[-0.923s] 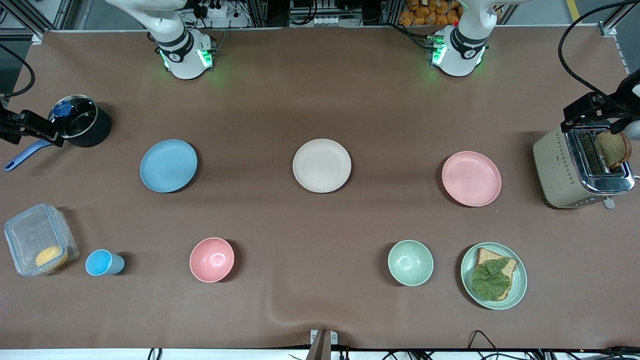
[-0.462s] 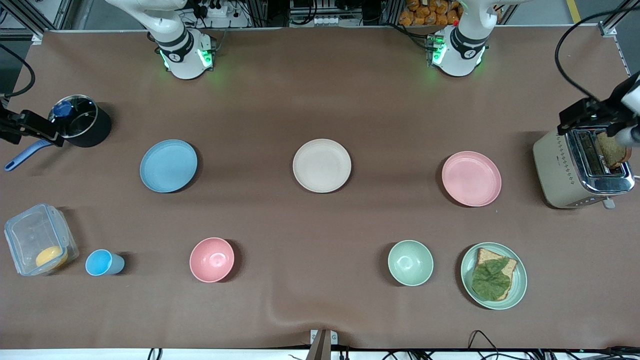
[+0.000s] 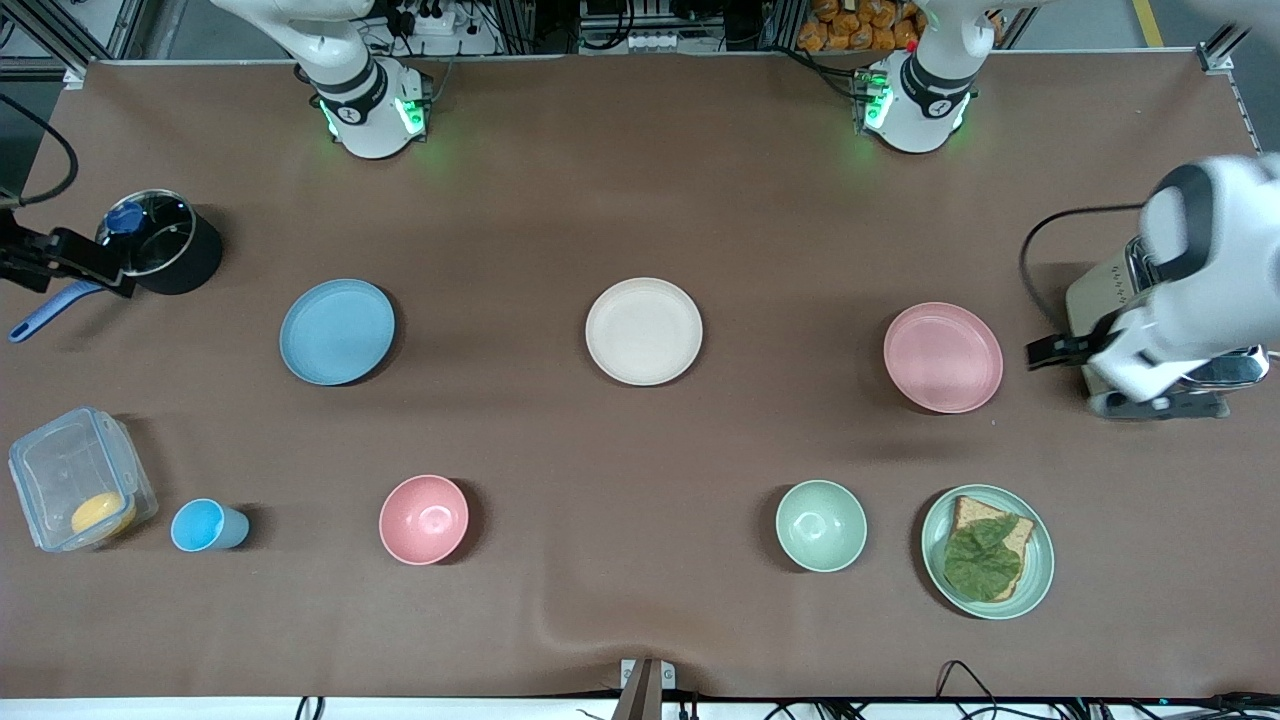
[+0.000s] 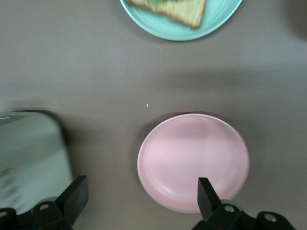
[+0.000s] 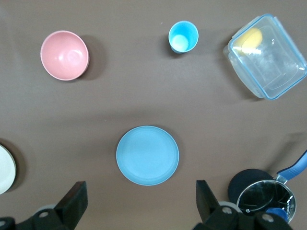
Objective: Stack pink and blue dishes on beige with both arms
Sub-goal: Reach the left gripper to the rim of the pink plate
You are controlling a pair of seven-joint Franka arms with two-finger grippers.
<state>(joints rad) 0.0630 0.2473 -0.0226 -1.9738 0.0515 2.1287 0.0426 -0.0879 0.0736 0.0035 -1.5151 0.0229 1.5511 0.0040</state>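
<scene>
The cream-beige plate [image 3: 643, 331] lies mid-table. The light blue plate [image 3: 337, 331] lies toward the right arm's end, also seen in the right wrist view [image 5: 147, 155]. The pale pink plate [image 3: 942, 357] lies toward the left arm's end and shows in the left wrist view [image 4: 193, 162]. My left gripper [image 3: 1050, 350] [image 4: 141, 191] hangs open and empty over the strip of table between the pink plate and the toaster. My right gripper [image 3: 100, 265] [image 5: 140, 191] is open and empty, high above the table between the blue plate and the pot.
A toaster [image 3: 1090, 300] stands beside the pink plate, partly under the left arm. A black pot [image 3: 165, 250], a clear container [image 3: 75, 475], a blue cup [image 3: 205, 525], a pink bowl [image 3: 423, 518], a green bowl [image 3: 820, 524] and a green plate [image 3: 1040, 560] with bread stand around.
The left arm has swung from above the toaster toward the pink plate, and it now covers the toaster's slots. The right arm has barely moved. No plate has shifted.
</scene>
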